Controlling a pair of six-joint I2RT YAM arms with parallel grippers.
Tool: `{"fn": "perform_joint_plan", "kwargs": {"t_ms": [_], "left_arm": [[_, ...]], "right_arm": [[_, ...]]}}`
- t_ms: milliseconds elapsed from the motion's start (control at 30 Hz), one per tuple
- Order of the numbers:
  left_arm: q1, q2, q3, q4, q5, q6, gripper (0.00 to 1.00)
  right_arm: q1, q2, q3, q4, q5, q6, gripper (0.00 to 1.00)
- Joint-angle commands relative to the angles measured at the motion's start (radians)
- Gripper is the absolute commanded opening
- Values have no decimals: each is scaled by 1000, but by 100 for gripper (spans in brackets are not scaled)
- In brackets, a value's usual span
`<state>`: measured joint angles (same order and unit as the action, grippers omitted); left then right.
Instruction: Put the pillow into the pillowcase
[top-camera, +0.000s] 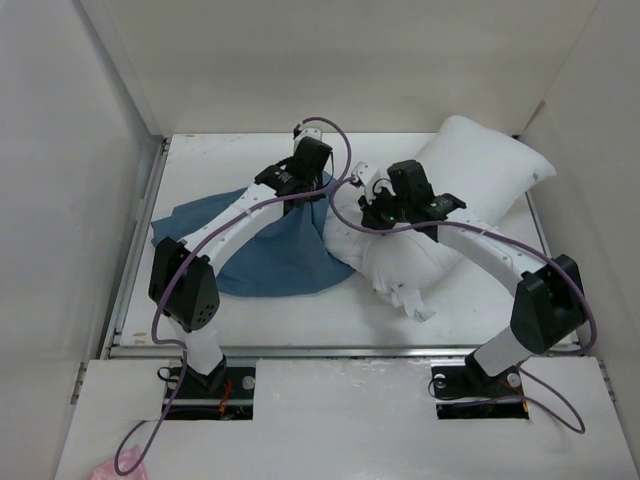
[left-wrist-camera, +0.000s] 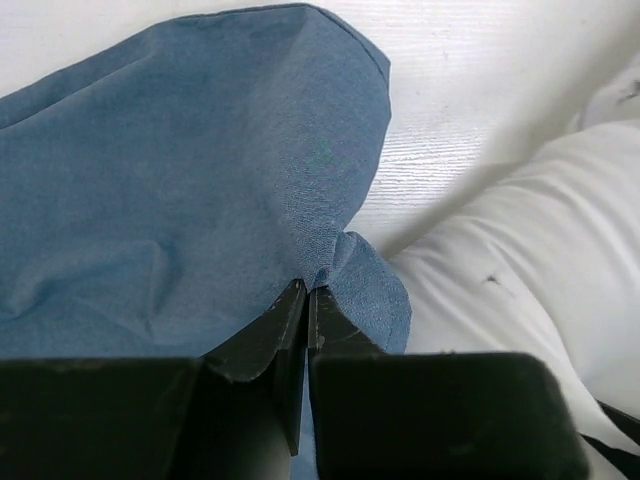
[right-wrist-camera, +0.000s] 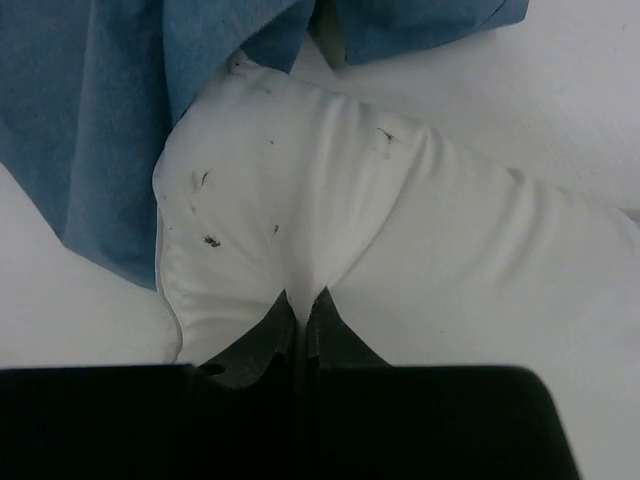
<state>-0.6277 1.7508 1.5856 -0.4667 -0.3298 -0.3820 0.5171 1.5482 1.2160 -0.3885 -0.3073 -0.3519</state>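
Your left gripper (left-wrist-camera: 307, 292) was clamped on a fold of the pillowcase (top-camera: 265, 255) near its right edge, with the cloth drawn up into a peak. The pillowcase lay left of centre on the table (top-camera: 300, 318). The pillow (top-camera: 480, 175) lay diagonally to its right, its near-left end touching the blue cloth. Your right gripper (right-wrist-camera: 302, 298) was pinched shut on the pillow's cover at that end.

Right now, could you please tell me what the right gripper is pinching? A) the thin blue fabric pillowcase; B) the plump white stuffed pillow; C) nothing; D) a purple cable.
B: the right gripper is shut on a fold of the plump white stuffed pillow; the limp blue fabric pillowcase is in the left gripper.
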Motion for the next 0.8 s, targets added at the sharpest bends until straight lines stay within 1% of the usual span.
{"fn": "perform_joint_plan", "kwargs": {"t_ms": [0, 33, 67, 100, 133, 167, 233, 300, 400, 433, 467, 533, 600, 633, 700, 733, 767], "left_arm": [[-27, -79, -12, 40, 32, 22, 0], [-41, -88, -21, 49, 20, 22, 0], [-53, -97, -30, 49, 20, 22, 0], [-76, -117, -50, 49, 5, 22, 0], [-76, -126, -62, 49, 5, 6, 0], [-87, -137, -76, 49, 5, 6, 0], [-98, -171, -125, 49, 41, -23, 0], [-110, -191, -151, 49, 32, -41, 0], [-119, -220, -174, 49, 46, -54, 0], [-128, -220, -183, 49, 57, -54, 0], [-129, -220, -184, 49, 57, -54, 0], [-129, -220, -184, 40, 57, -64, 0], [-129, -220, -184, 40, 28, -75, 0], [-129, -206, -184, 30, 12, -84, 0], [-129, -180, -153, 2, -41, -106, 0], [-129, -169, -139, -12, -51, -116, 0], [-129, -160, -127, -24, -51, -126, 0]], "right_arm": [[9, 10, 45, 165, 6, 109, 0], [9, 22, 57, 227, 45, 167, 0], [9, 32, 79, 282, 115, 219, 0], [-11, 59, 100, 354, 146, 326, 0], [-28, 76, 126, 368, 171, 376, 0], [-70, 98, 155, 369, 197, 425, 0], [-109, 163, 240, 401, 177, 503, 0], [-130, 203, 292, 436, 156, 539, 0], [-131, 283, 339, 491, 111, 557, 0], [-131, 303, 374, 491, 111, 557, 0], [-131, 338, 388, 500, 111, 591, 0], [-131, 368, 413, 511, 111, 603, 0], [-131, 404, 424, 511, 68, 603, 0], [-131, 405, 424, 511, 3, 588, 0], [-131, 414, 380, 542, -44, 576, 0], [-131, 397, 347, 563, -29, 576, 0], [-120, 385, 280, 580, 70, 585, 0]]}}
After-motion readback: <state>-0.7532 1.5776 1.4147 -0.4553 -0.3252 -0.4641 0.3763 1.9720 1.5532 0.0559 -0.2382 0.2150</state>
